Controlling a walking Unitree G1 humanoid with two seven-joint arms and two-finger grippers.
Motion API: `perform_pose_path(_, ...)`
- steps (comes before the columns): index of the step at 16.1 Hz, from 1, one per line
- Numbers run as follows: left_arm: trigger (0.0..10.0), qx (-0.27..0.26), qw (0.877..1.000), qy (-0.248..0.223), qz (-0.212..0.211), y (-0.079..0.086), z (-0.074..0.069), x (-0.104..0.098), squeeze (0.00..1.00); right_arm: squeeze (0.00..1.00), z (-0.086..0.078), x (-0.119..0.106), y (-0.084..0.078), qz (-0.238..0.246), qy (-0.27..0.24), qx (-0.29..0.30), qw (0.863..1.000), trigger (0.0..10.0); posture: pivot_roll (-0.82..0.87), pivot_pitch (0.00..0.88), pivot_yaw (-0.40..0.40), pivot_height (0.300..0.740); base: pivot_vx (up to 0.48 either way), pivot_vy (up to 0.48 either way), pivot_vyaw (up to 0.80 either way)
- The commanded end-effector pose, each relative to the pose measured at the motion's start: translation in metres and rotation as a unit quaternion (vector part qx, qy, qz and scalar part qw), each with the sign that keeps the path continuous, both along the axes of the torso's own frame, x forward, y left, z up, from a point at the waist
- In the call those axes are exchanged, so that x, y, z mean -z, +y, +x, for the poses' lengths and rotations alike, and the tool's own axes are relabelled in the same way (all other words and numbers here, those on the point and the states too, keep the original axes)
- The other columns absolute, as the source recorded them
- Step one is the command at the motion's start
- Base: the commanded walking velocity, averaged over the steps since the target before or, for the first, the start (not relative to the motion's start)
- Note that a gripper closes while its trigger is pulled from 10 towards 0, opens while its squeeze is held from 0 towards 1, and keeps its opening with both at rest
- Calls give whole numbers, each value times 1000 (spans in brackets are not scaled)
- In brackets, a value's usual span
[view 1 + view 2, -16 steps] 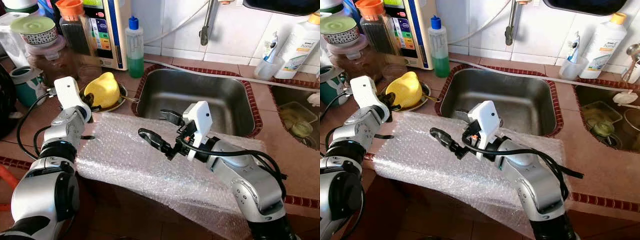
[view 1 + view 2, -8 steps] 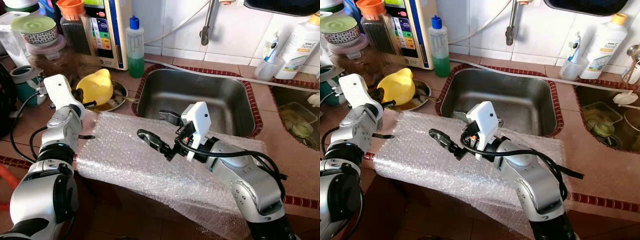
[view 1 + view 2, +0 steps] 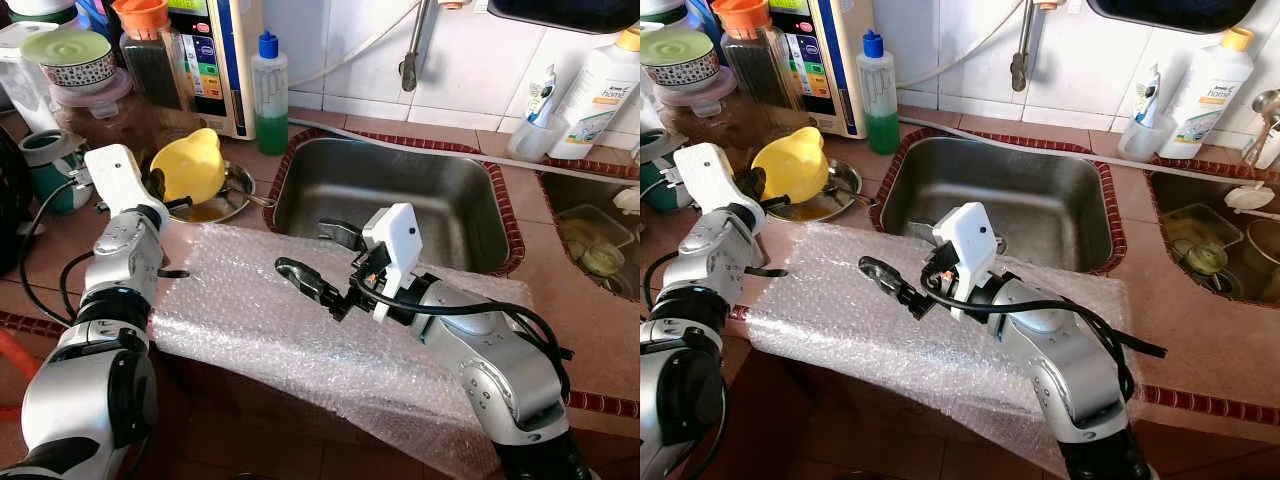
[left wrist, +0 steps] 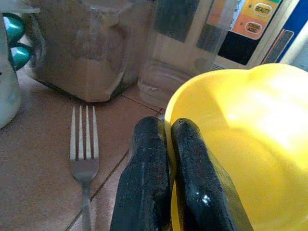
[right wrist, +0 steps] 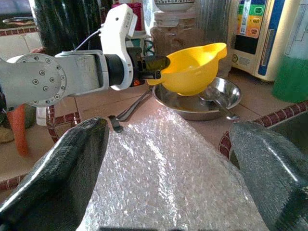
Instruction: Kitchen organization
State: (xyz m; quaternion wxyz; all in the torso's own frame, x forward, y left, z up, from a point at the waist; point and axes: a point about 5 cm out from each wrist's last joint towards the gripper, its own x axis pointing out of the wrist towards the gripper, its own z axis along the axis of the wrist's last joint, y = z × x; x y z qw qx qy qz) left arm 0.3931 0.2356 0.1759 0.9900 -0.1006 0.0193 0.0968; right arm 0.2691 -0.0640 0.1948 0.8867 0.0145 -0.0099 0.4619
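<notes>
Where it hangs just above the steel dish, the yellow funnel-shaped bowl is glossy plastic with a pouring lip, tilted on its side and clear of the desk. The left gripper has its two black fingers pinched tight on the bowl's rim, one inside and one outside, the silver left arm reaching forward from the desk's edge. The right gripper hovers over the sheet of bubble wrap, its fingers spread wide and holding nothing, pointing toward the left arm. A fork lies on the tiles beside the bowl, near a jar of brown powder. A spoon rests in the steel dish. Behind stand a green soap bottle and the sink, with the bubble wrap draped over its front rim.
</notes>
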Motion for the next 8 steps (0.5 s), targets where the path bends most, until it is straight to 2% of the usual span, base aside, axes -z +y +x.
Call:
perform_pose_path(1,0,10,1000,-12,16,-4,1,-4,0,0,1,-1,0,0,-3,3,1000,10000,-8,67,-9,740,0,0,0)
perform_pose_path(2,0,19,999,-33,39,-8,2,-10,0,0,3,-1,-1,2,-4,9,1000,10000,-8,67,-9,740,0,0,0)
perform_pose_path(3,0,19,998,-37,42,-8,2,-11,0,0,3,-1,-1,2,-4,10,1000,10000,-6,67,-9,740,0,0,0)
perform_pose_path(5,0,35,987,-135,82,-26,0,-36,0,0,18,-7,-9,24,-17,78,997,10000,-3,68,-12,740,0,0,0)
perform_pose_path(6,0,37,984,-147,93,-30,-1,-38,0,0,22,-10,-11,34,-18,94,995,10000,-1,68,-13,740,0,0,0)
perform_pose_path(7,0,45,979,-170,102,-39,-3,-41,0,0,28,-14,-15,54,-16,117,992,10000,0,68,-15,740,0,0,0)
perform_pose_path(8,0,52,968,-208,129,-54,-8,-47,0,0,35,-23,-21,98,-8,140,985,10000,1,68,-16,740,0,0,0)
